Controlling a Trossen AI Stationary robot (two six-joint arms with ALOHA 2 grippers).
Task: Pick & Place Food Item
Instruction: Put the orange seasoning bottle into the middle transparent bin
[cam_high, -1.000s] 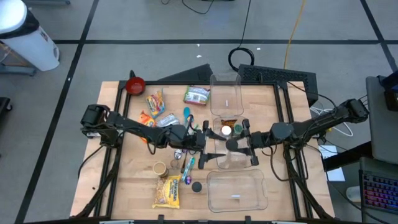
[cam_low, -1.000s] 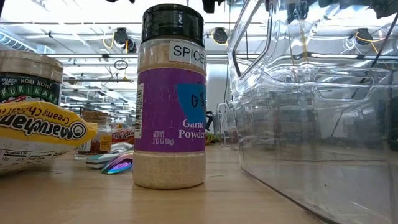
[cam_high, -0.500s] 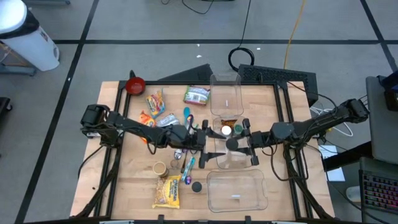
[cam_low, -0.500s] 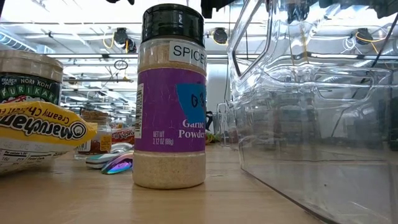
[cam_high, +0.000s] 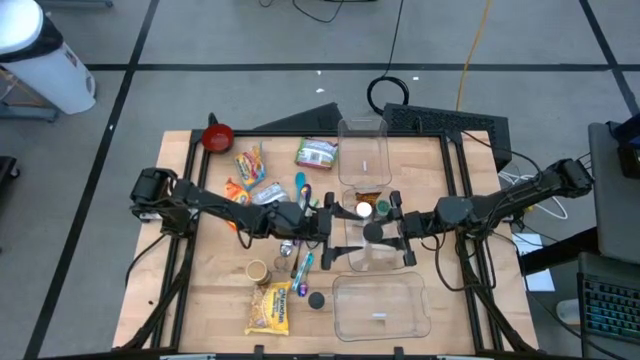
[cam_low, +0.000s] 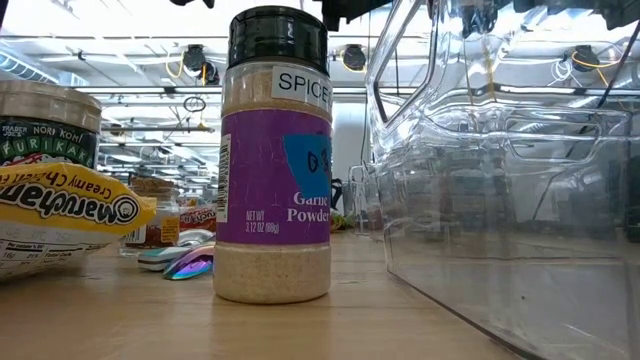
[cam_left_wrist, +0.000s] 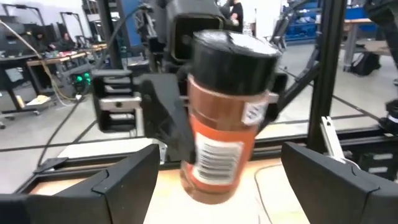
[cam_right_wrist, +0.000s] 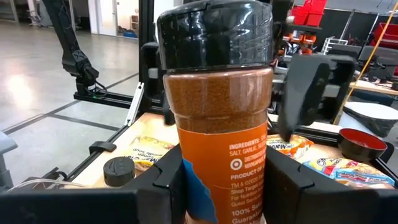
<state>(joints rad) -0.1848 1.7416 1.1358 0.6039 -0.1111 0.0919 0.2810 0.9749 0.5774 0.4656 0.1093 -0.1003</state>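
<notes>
An orange spice jar (cam_right_wrist: 219, 124) with a black lid (cam_high: 372, 232) is upright in my right gripper (cam_high: 386, 232), above a small clear bin (cam_high: 366, 256) at the table's middle. My left gripper (cam_high: 336, 230) faces it from the table's left. It is open, and its fingers (cam_left_wrist: 121, 180) stand wide on either side of the jar (cam_left_wrist: 224, 130) without touching it. The right wrist view shows it behind the jar. My right gripper pinches the jar's lower body (cam_right_wrist: 186, 180) between its two fingers, one on each side. The fingers come level from the table's right. The jar stands upright in the hold, lid up, lifted clear of the table.
A large clear bin (cam_high: 380, 305) stands near the front edge and another (cam_high: 362, 150) at the back. A garlic powder jar (cam_low: 277, 150), a ramen bag (cam_high: 270, 306), snack packets (cam_high: 250, 172), a red bowl (cam_high: 217, 136) and utensils (cam_high: 303, 262) lie on the table's left half.
</notes>
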